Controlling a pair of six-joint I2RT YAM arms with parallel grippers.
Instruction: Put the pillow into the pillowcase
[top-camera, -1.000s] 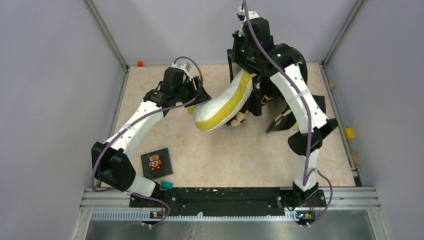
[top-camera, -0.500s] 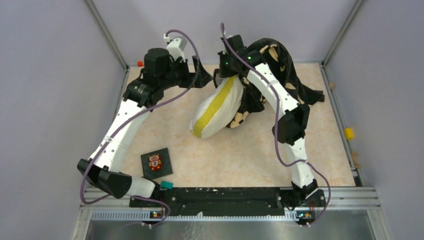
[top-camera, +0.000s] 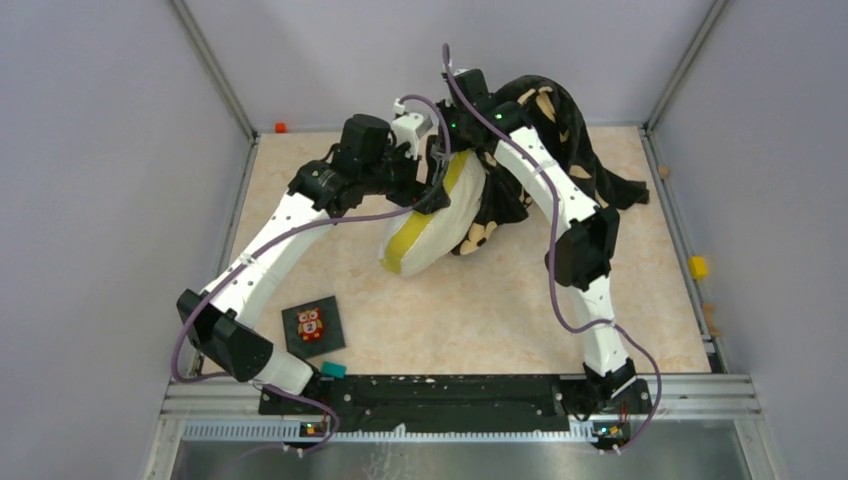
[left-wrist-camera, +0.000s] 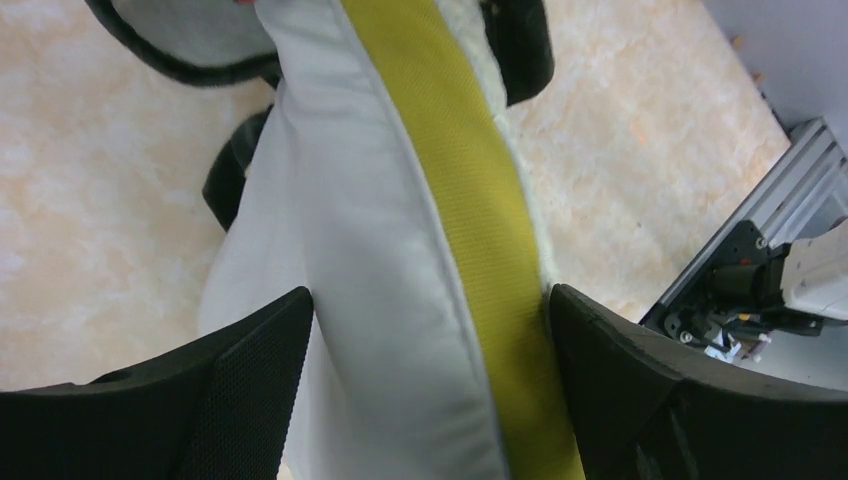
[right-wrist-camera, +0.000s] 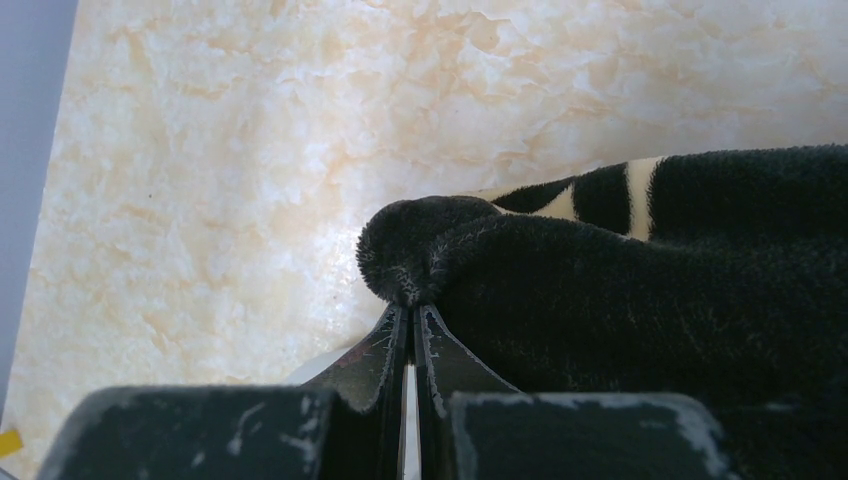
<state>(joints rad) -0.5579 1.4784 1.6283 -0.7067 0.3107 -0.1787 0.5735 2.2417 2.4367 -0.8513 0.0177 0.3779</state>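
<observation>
The white pillow (top-camera: 425, 235) with its yellow band leans up from the table, its upper end inside the mouth of the black flower-printed pillowcase (top-camera: 560, 120). My left gripper (top-camera: 437, 190) stands open, straddling the pillow's banded edge high up. In the left wrist view the pillow (left-wrist-camera: 380, 250) fills the gap between the wide-apart fingers of this gripper (left-wrist-camera: 430, 330). My right gripper (top-camera: 462, 135) holds the case's rim above the pillow. The right wrist view has it (right-wrist-camera: 410, 305) shut on a fold of the black pillowcase (right-wrist-camera: 650, 280).
A small dark owl card (top-camera: 312, 325) lies near the left arm's base, with a teal piece (top-camera: 333, 370) by the front rail. A yellow object (top-camera: 697, 267) sits at the right edge. An orange one (top-camera: 281, 127) sits at the back left corner.
My left gripper let go of the pillow's lower end, opened wide, swung up and back, then came down over the pillow's upper edge. The right arm drew the pillowcase leftward, then stayed still.
</observation>
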